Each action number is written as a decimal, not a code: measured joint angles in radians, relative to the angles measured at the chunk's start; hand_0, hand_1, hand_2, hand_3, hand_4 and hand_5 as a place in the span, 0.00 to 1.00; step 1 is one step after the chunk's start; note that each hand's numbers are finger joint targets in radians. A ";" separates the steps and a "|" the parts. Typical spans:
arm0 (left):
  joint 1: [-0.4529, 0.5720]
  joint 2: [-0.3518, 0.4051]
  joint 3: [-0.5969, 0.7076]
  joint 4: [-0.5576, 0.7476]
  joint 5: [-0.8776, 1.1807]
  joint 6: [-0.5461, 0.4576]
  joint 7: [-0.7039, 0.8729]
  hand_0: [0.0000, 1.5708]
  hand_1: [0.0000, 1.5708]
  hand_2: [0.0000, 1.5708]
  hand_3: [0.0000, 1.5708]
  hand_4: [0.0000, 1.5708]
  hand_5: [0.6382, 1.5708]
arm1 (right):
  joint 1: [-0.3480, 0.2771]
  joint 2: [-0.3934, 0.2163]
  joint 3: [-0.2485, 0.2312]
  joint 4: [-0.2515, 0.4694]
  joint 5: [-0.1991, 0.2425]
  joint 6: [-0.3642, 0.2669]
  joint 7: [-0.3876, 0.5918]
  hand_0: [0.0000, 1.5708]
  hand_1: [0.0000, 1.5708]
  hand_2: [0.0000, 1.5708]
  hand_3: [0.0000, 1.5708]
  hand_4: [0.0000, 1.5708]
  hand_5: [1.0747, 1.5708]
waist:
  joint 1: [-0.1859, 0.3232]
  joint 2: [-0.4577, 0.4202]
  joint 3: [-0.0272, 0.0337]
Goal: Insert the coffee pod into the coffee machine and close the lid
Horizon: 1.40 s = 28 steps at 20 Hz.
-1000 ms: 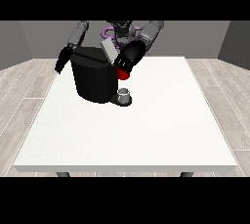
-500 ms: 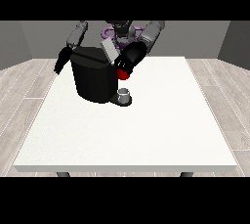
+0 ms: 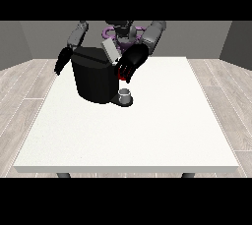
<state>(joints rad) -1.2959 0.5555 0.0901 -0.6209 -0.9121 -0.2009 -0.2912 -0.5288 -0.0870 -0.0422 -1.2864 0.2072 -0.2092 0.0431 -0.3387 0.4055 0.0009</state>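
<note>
Coffee machine [image 3: 96,79]: black, on white worktop [image 3: 147,130]; lid [image 3: 110,51] raised
Hand at the view's right [image 3: 130,63]: nearer, beside the lid; finger state indiscernible
Hand at the view's left [image 3: 62,62]: behind machine

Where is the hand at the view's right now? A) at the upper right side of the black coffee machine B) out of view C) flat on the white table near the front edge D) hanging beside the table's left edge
A: the black hand at the view's right is up against the upper right side of the black box-shaped coffee machine, above the small grey cup.
</note>
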 measured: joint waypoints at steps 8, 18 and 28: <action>0.007 0.007 0.009 0.016 -0.009 0.011 -0.010 0.00 0.00 0.21 0.14 0.00 1.00 | 0.020 0.012 0.004 -0.001 -0.010 0.007 -0.010 0.00 0.00 0.00 0.00 0.00 1.00 | 0.006 -0.021 0.0007; 0.154 -0.125 -0.015 0.001 0.008 -0.029 0.030 0.00 0.00 0.11 0.00 0.00 1.00 | 0.168 0.020 -0.024 0.077 -0.040 0.018 -0.045 0.00 0.00 0.00 0.00 0.00 1.00 | 0.124 -0.234 -0.0003; 0.396 -0.373 0.225 0.007 0.334 -0.031 -0.031 0.00 0.00 0.00 0.00 0.04 1.00 | 0.311 0.029 -0.047 0.082 -0.076 0.029 -0.093 0.00 0.00 0.00 0.00 0.00 1.00 | 0.274 -0.469 -0.0032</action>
<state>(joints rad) -0.9001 0.1830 0.3151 -0.6137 -0.5779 -0.2321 -0.3226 -0.2180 -0.0579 -0.0888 -1.2049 0.1312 -0.1797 -0.0497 -0.0646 -0.0635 -0.0023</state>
